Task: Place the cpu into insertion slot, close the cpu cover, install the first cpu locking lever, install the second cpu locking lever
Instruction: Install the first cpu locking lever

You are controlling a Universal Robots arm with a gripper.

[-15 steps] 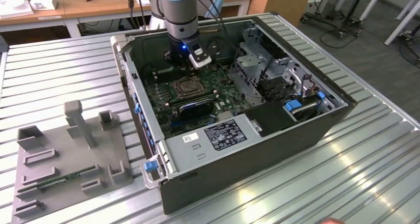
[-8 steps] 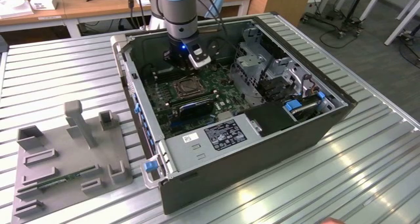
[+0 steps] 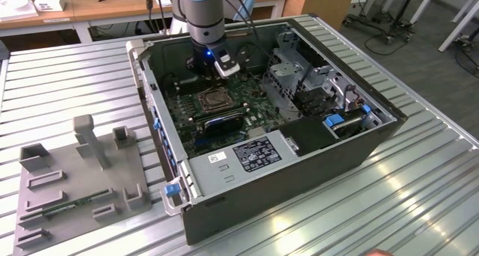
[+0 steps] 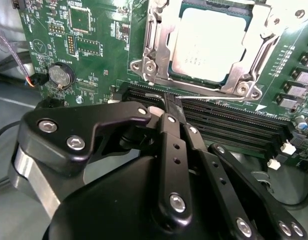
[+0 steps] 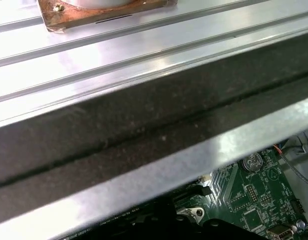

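The cpu (image 4: 211, 42), a silvery square, lies in the insertion slot (image 3: 212, 100) on the green board inside the open case. The cpu cover (image 4: 160, 47), a silver frame, lies flat over the chip's edges. A thin wire locking lever (image 4: 218, 99) runs along the socket's near side, above the memory slots. In the second wrist view my gripper (image 4: 172, 101) is shut, its black fingertips pressed together right at that lever's end; whether they pinch it I cannot tell. In the exterior view the gripper (image 3: 210, 71) hangs inside the case just behind the socket.
The case walls (image 3: 161, 127) enclose the board, with a drive cage (image 3: 299, 76) and power supply (image 3: 254, 152) on the exterior view's right. Memory slots (image 4: 233, 127) and a coin battery (image 4: 61, 75) lie near the socket. A grey fixture tray (image 3: 75, 177) sits on the ribbed table (image 3: 67, 82).
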